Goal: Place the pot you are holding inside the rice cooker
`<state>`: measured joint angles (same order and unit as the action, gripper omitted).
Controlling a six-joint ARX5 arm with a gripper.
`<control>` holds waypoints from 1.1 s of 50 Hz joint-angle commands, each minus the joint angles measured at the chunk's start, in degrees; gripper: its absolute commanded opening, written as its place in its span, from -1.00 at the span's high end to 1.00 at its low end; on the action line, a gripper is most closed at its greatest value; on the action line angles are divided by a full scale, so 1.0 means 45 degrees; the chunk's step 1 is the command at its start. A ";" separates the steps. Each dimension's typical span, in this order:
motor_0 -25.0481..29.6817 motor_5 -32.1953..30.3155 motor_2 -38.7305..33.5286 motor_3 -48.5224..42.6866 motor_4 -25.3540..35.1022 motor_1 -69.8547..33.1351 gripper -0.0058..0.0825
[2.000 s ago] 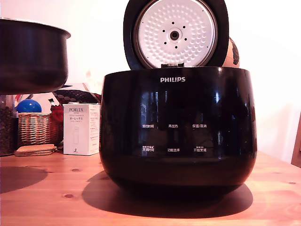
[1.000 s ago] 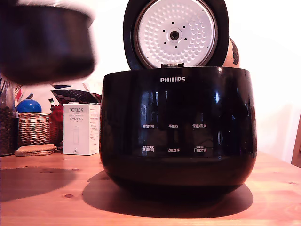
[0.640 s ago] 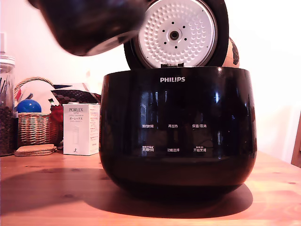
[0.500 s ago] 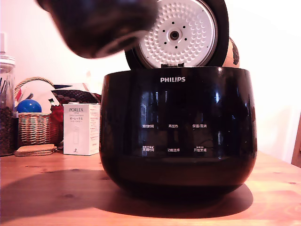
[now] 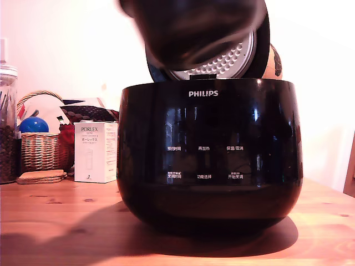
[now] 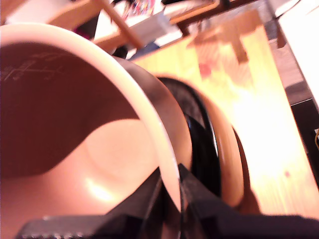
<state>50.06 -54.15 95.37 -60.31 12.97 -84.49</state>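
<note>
Now pot (image 6: 75, 149) rim in hand (image 6: 169, 199).

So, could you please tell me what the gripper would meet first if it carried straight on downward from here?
Probably the rice cooker: the gripper, jaws clamped on the pot rim, hangs above its open top, though depth is unclear.

Wooden table (image 5: 55, 221) with knots, shadow across front. White PORLEX box (image 5: 95, 152) upright at exterior view's left. Wicker basket (image 5: 40, 151) just beside it, blue ball (image 5: 33, 124) inside. Glass jar (image 5: 8, 138) of dark beans at far left edge. Cork coasters (image 5: 40, 177) stacked before basket. White wall (image 5: 66, 50) behind.
</note>
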 commanded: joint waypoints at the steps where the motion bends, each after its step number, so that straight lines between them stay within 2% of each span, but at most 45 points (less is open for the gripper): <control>1: 0.0117 -0.0321 0.0384 0.0204 -0.0262 -0.0301 0.92; 10: 0.0214 -0.0641 0.0578 -0.0505 -0.1574 -0.1239 0.92; 17: 0.0209 -0.0651 0.0675 -0.0792 -0.2093 -0.1749 0.92; 33: 0.0214 -0.0636 0.1579 -0.1758 -0.2084 -0.2798 0.92; 55: 0.0248 -0.0636 0.1729 -0.2084 -0.2079 -0.3832 0.92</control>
<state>50.96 -57.21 102.21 -69.32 3.68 -101.43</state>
